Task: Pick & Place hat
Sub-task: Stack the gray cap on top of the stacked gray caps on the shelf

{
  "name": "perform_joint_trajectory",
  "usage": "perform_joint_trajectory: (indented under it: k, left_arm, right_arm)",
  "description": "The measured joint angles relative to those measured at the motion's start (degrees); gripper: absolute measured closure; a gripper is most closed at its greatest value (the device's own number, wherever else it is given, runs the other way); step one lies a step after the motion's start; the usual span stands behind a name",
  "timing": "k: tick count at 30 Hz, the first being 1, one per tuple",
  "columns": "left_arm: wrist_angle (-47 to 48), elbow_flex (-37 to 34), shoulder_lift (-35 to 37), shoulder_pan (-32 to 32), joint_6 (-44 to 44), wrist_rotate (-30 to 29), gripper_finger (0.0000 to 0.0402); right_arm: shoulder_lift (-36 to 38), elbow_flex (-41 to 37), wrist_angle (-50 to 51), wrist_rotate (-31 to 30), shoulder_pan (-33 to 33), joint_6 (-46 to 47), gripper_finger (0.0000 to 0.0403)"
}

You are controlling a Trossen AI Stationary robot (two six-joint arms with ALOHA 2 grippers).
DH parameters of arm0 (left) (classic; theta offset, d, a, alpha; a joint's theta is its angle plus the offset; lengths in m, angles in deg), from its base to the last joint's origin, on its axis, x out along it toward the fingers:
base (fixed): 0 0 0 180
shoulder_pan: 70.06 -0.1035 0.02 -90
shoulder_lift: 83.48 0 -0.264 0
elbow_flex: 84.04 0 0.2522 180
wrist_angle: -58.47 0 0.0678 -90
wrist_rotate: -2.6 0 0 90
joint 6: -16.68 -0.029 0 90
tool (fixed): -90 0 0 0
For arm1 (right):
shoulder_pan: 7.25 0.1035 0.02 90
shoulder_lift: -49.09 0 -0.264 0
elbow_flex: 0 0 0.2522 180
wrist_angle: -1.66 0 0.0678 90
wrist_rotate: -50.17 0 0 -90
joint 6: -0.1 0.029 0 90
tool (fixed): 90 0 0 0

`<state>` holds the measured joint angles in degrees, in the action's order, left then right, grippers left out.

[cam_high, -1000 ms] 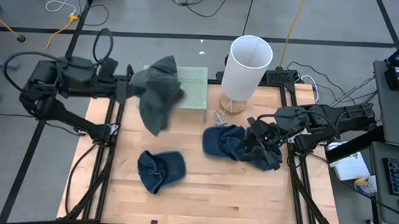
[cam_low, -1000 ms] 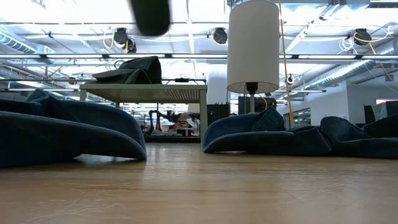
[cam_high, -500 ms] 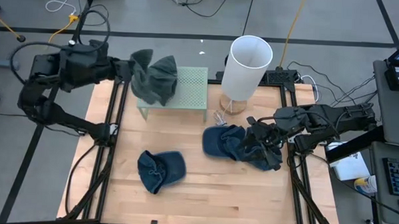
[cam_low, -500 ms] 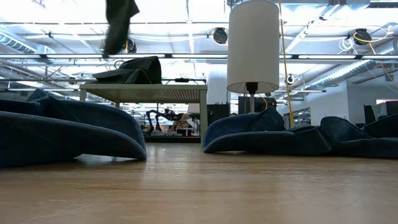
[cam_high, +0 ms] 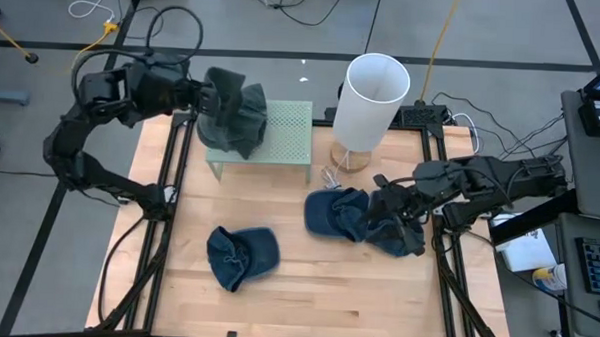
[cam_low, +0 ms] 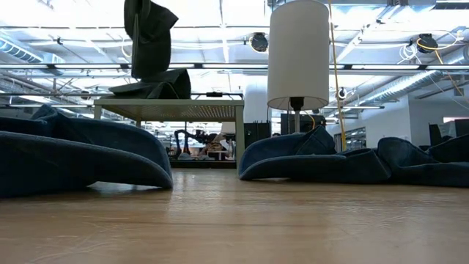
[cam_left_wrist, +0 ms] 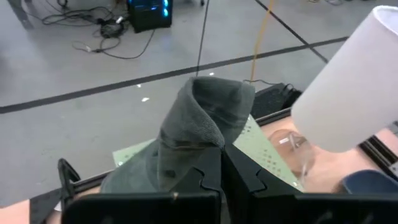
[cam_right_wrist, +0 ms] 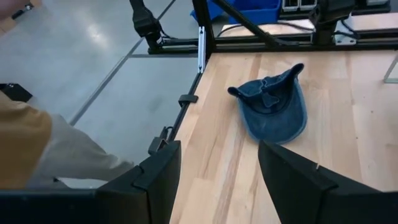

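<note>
Looking straight down, the left gripper (cam_high: 204, 97) is holding a grey hat (cam_high: 234, 114) over the left end of the green stand (cam_high: 281, 140), its jaws clamped together on the fabric. The right gripper (cam_high: 390, 220) is waiting at the right side of the surface (cam_high: 306, 289) over a pile of blue hats (cam_high: 346, 215), jaws apart. Another blue hat (cam_high: 243, 255) is lying alone nearer the front.

Across the surface at low level, the grey hat (cam_low: 150, 37) is hanging above a second grey hat (cam_low: 154, 86) on the stand, beside the white lamp (cam_low: 297, 55).

At the left wrist, the grey fabric (cam_left_wrist: 199, 134) is bunching between the fingers (cam_left_wrist: 245, 180).

At the right wrist, the lone blue hat (cam_right_wrist: 273, 106) is lying ahead of the parted fingers (cam_right_wrist: 298, 183).
</note>
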<state>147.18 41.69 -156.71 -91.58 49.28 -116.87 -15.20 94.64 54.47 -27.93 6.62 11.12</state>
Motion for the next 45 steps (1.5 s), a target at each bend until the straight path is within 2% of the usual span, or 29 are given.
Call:
perform_joint_trajectory:
  k: [7,12,19,29,36,45]
  left_arm:
    - [-2.48,0.08,2.02,-1.61,-1.01,0.45,0.0401]
    - [-1.34,1.67,3.11,-2.63,-2.03,-5.36,0.0401]
    - [-0.09,1.96,2.42,-5.03,-5.9,-9.81,0.0401]
    - [0.98,1.97,-6.33,-9.85,-6.88,-9.31,0.0401]
    - [1.22,1.97,-13.34,-11.08,-7.82,-5.12,0.0401]
    - [1.1,1.97,-17.64,-10.82,-8.26,-0.91,0.0401]
  right_arm:
    - [0.35,0.0,0.02,-1.55,0.0,0.17,0.0193]
    - [0.35,0.0,-0.09,-1.61,0.0,0.2,0.0193]
    - [0.35,0.0,0.04,-4.39,0.0,0.23,0.0193]
    - [0.35,0.0,0.02,-4.59,0.0,0.22,0.0193]
    - [0.33,0.0,0.04,-4.57,0.0,1.83,0.0193]
    - [0.33,0.0,0.04,-4.39,0.0,1.97,0.0193]
